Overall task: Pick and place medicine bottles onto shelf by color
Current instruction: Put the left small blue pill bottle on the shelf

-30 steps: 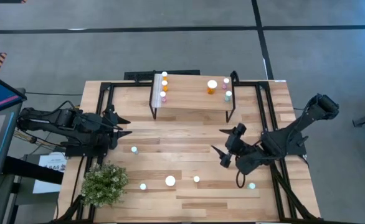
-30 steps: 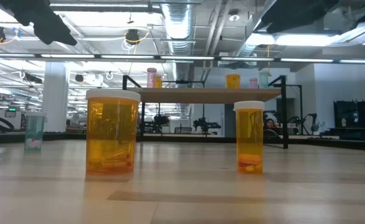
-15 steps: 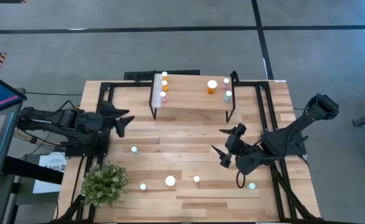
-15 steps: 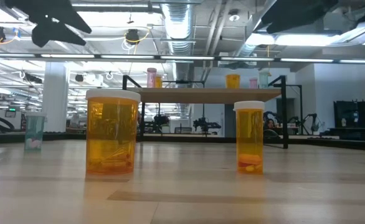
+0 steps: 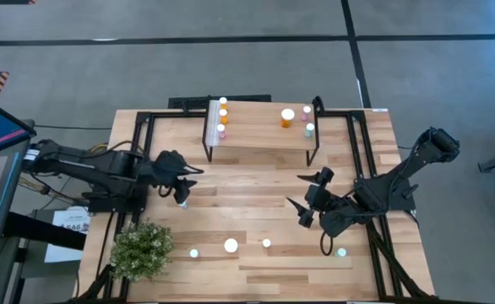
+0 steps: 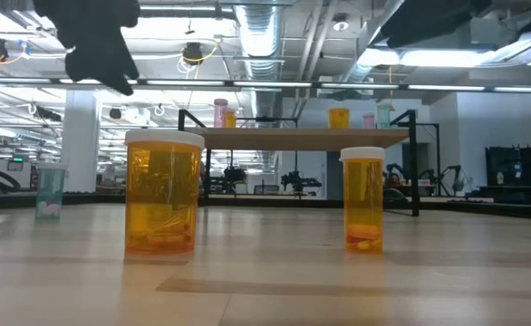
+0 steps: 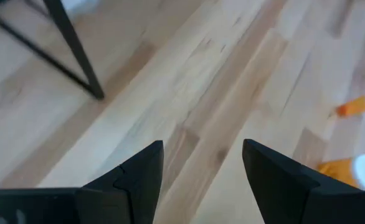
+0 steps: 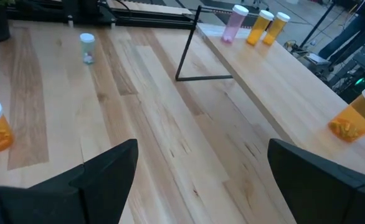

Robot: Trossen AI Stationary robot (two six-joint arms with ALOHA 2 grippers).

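The shelf (image 5: 260,127) stands at the far middle of the table. On its left end are two orange bottles (image 5: 223,113) and a pink one (image 5: 221,132). Its right end holds a large orange bottle (image 5: 288,117), a pink one and a pale green one (image 5: 309,130). More bottles stand on the tabletop: a pale green one (image 5: 182,203), another green one (image 5: 194,252), a large orange one (image 5: 231,246), a small orange one (image 5: 266,243) and a green one (image 5: 341,252). My left gripper (image 5: 189,183) is open, just above and beside the first green bottle. My right gripper (image 5: 297,201) hovers open at centre right.
A potted green plant (image 5: 142,249) sits at the near left corner. Black frame rails (image 5: 138,139) run along the table's sides. In the left wrist view a shelf leg (image 7: 76,50) shows ahead, with bare wood between it and my fingers.
My left gripper has travelled from the table's left edge toward the right, out over the table, and a little toward the near edge, ending by the pale green bottle. It has tipped downward on the way. The right arm and all bottles have stayed put.
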